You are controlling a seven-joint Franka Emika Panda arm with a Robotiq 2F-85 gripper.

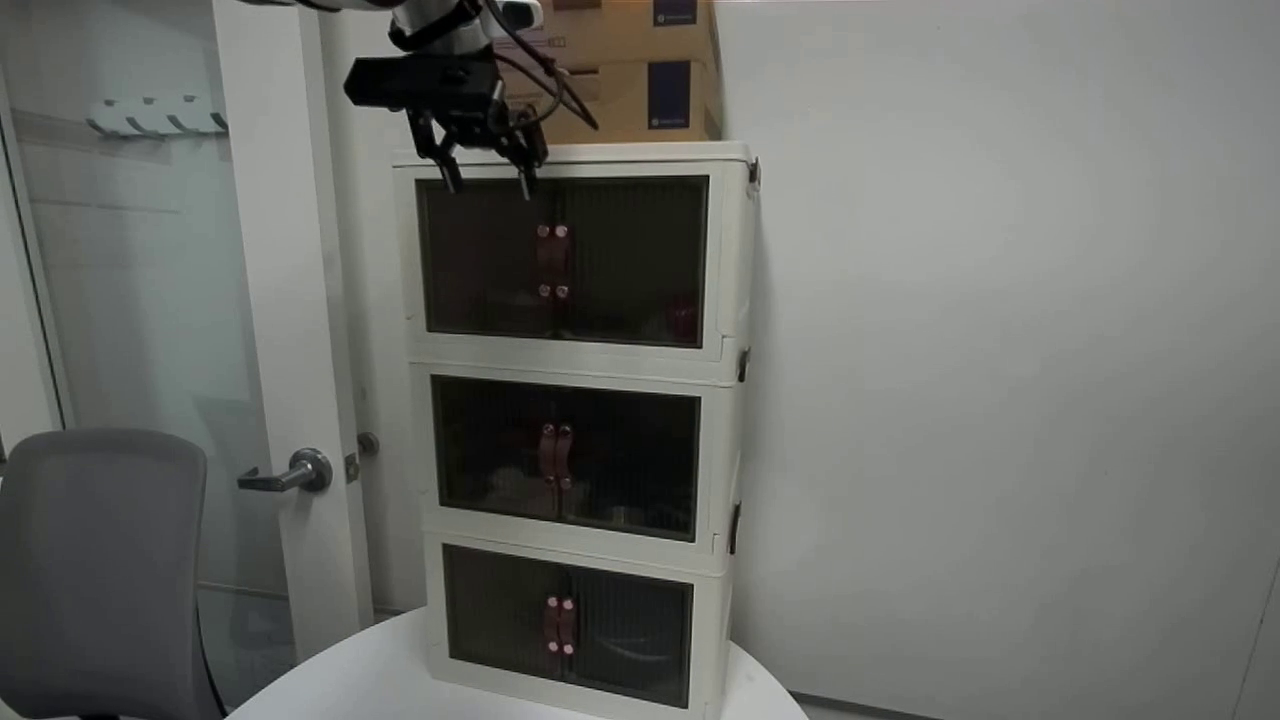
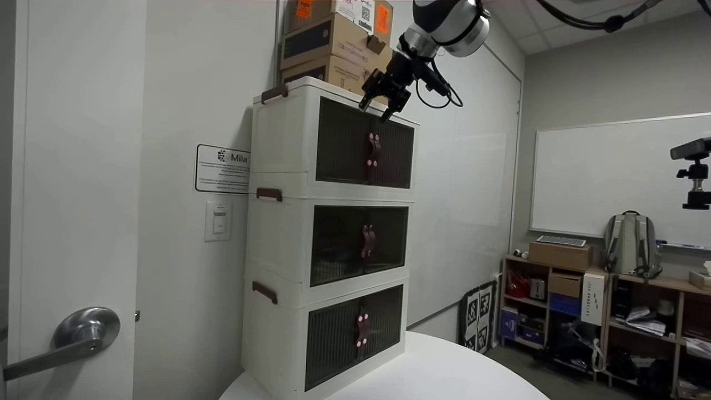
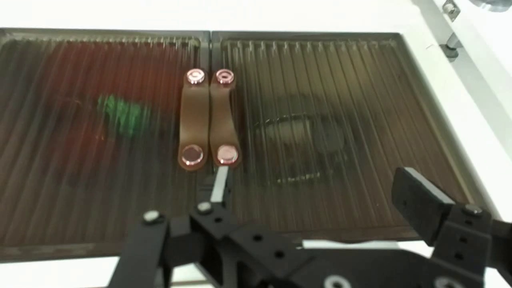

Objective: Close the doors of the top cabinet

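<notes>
"Where is the gripper [image 1: 490, 190]?"

"In front of the upper part of the doors [image 1: 635, 260], tips pointing downward. Its fingers [image 3: 418, 204] stand wide apart, with nothing between them. Whether a tip touches a panel, I can't tell."

"And just past the tips?"

"The two reddish-brown handles [image 3: 195, 116], below them and side by side along the seam. In the wrist view one tip lines up closely with the end of a handle, but it has no hold on it."

"So are the doors closed?"

"They look it. Both panels lie flush in the white frame of the top cabinet [image 2: 280, 133], behind and below the gripper, and meet at the middle. I see no gap in any view."

"Farther out?"

"Well below the gripper, the middle tier [image 1: 712, 460], then the bottom tier [image 1: 708, 640], both closed too. Behind it, on the cabinet's top, cardboard boxes [image 2: 350, 66]."

"What's left, then?"

"By my reading, the closing is done on both sides. At most a light press to seat the panels, then backing the gripper off. Whether any catch has engaged doesn't show."
</notes>
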